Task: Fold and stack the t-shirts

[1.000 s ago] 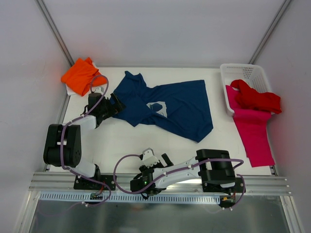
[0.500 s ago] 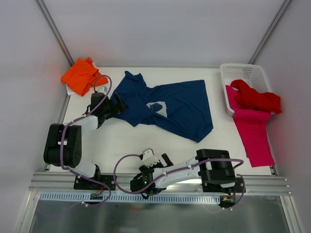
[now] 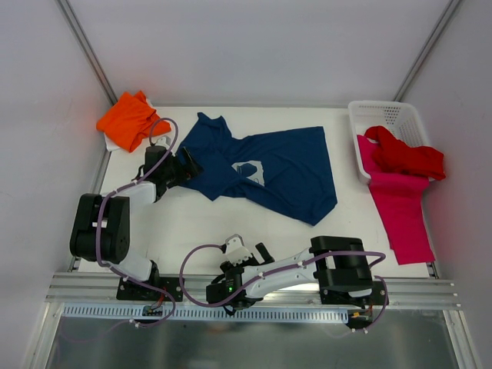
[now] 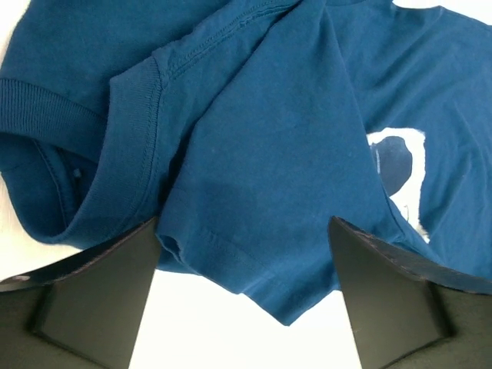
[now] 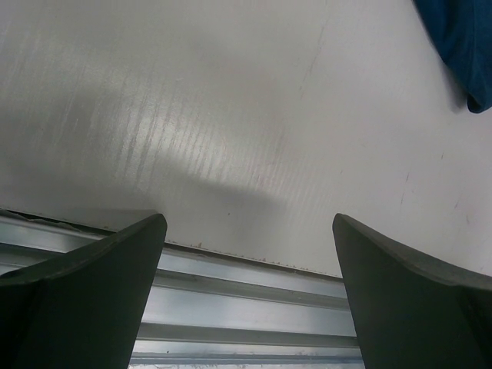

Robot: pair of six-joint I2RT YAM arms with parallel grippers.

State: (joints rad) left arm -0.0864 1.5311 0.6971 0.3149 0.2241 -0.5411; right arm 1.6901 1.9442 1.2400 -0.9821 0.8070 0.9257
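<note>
Entry, navy blue t-shirt [image 3: 284,169]: it lies spread but rumpled mid-bench [image 3: 231,223], pale print up, collar [image 4: 131,131] and one sleeve toward the left. Entry, left gripper [image 3: 183,166]: over the last second we see it creep only a little, already over the shirt's left edge. It now straddles the sleeve hem [image 4: 254,269] just beside the collar, with its jaws wide and nothing held. Entry, right gripper [image 3: 247,252]: it has not moved and sits low at the near edge over bare bench, jaws wide and empty. Entries unmoved: orange t-shirt [image 3: 127,119] bunched at the far-left corner; red t-shirt [image 3: 403,156] in the white mesh basket [image 3: 384,114]; magenta-pink t-shirt [image 3: 403,215] trailing from the basket onto the bench. Assessment: we judge a pinch on the sleeve is next, so the navy fold is only beginning and no stack exists yet.
</note>
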